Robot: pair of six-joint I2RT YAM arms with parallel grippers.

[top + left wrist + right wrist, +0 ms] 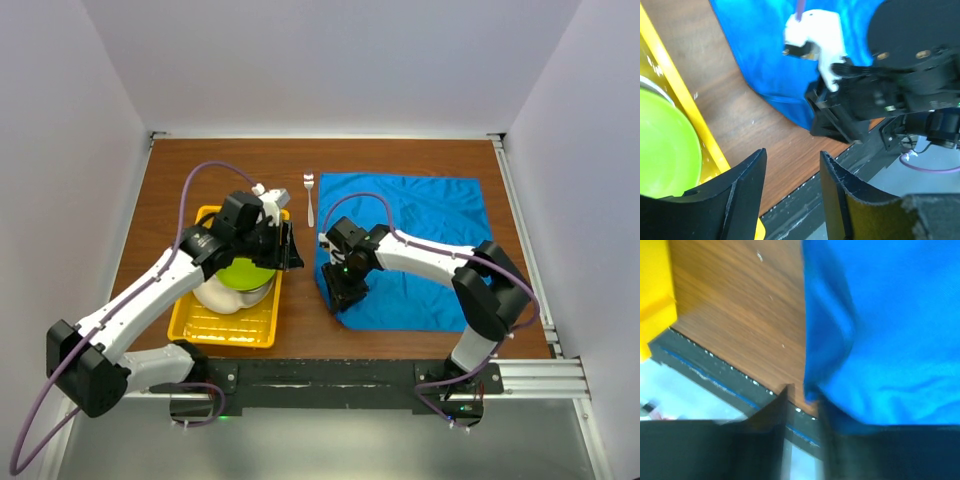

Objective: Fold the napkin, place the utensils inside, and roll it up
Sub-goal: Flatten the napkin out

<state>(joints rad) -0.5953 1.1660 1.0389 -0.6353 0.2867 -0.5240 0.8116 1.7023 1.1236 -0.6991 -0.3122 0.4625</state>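
The bright blue napkin [420, 240] lies spread flat on the right half of the wooden table. The silver fork [309, 198] lies just off its far left corner. My right gripper [348, 295] is down at the napkin's near left corner. In the right wrist view its jaws [802, 395] stand a narrow gap apart, with the napkin [890, 315] corner draped over the right finger and the table's edge visible through the gap. My left gripper [290, 250] hovers between the yellow tray and the napkin [760, 50], open and empty [792, 152].
A yellow tray [225, 325] at the near left holds a metal bowl with a green one [240, 275] resting on it, and a white item beside them. Its rim [670, 75] shows in the left wrist view, along with the right arm's wrist [900, 90]. The black rail runs along the near edge.
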